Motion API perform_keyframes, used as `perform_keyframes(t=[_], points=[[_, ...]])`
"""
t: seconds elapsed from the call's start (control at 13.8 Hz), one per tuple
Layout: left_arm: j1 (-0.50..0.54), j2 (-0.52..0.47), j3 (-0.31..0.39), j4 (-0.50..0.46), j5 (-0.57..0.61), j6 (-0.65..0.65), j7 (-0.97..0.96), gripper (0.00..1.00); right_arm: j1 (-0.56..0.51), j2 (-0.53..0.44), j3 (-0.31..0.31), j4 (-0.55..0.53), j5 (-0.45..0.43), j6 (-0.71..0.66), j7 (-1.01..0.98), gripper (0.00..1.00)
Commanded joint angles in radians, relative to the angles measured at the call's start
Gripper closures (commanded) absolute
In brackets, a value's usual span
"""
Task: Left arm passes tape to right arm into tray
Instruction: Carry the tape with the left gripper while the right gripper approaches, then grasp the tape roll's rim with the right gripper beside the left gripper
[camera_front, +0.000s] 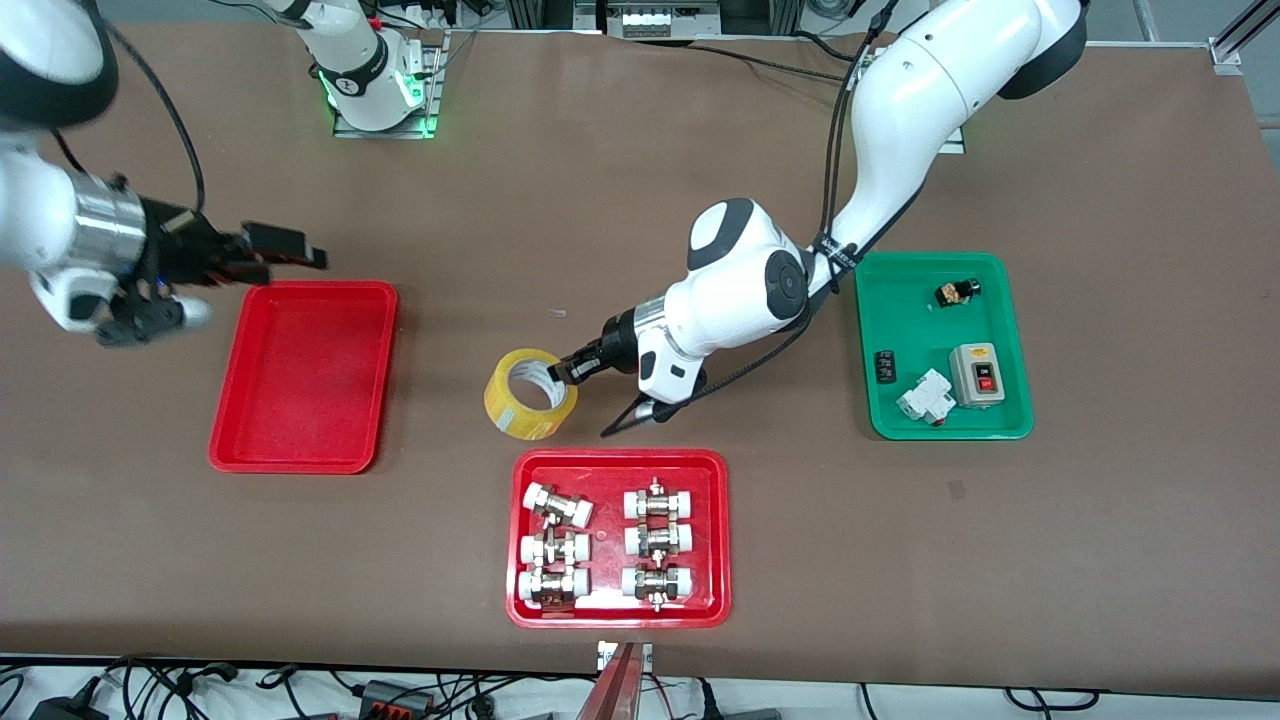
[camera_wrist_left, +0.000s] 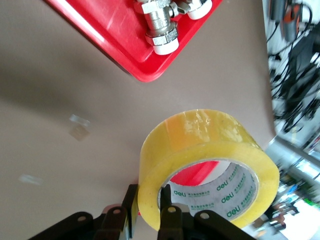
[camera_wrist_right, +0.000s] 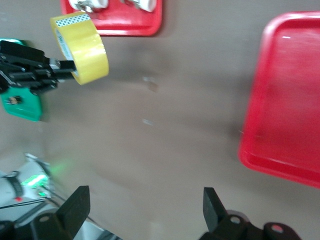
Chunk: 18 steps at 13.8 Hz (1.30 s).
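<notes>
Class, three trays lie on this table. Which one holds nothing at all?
The plain red tray at the right arm's end. The other red tray holds white-capped metal fittings, and the green tray holds small electrical parts.

The counter (camera_front: 640, 200) is matte brown. The tape (camera_front: 530, 394) is translucent yellow, with a white core printed in green lettering. The tray (camera_front: 303, 375) is plain glossy red. A second red tray (camera_front: 620, 610) carries silver metal fittings (camera_front: 605, 545) with white caps. A green tray (camera_front: 945, 425) carries a grey switch box (camera_front: 976, 375) with one red and one black button, and a white breaker (camera_front: 925, 398). Both arms are white with dark grey joint caps; the left end effector (camera_front: 562, 372) and right end effector (camera_front: 285, 250) are black.
</notes>
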Motion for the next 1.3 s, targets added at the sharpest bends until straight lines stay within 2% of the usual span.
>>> perform_keyframes(t=[0.0, 0.22, 0.36, 0.65, 1.09, 1.23], points=[[-0.033, 0.056, 0.001, 0.134, -0.032, 0.009, -0.107, 0.99, 0.011, 0.09, 0.009, 0.017, 0.112, 0.083, -0.099, 0.0], [-0.033, 0.068, 0.001, 0.152, -0.032, 0.007, -0.135, 0.98, 0.048, 0.163, 0.009, 0.017, 0.237, 0.193, -0.198, 0.0], [-0.052, 0.076, 0.001, 0.153, -0.032, 0.007, -0.137, 0.98, 0.086, 0.183, 0.009, 0.017, 0.287, 0.279, -0.204, 0.0], [-0.049, 0.074, 0.0, 0.153, -0.029, 0.005, -0.126, 0.98, 0.149, 0.244, 0.009, 0.018, 0.336, 0.439, -0.223, 0.0], [-0.046, 0.068, -0.002, 0.142, -0.018, 0.001, -0.121, 0.96, 0.186, 0.287, 0.009, 0.018, 0.382, 0.546, -0.258, 0.0], [-0.046, 0.067, -0.002, 0.139, -0.017, -0.001, -0.097, 0.96, 0.187, 0.29, 0.009, 0.021, 0.382, 0.556, -0.278, 0.36]])
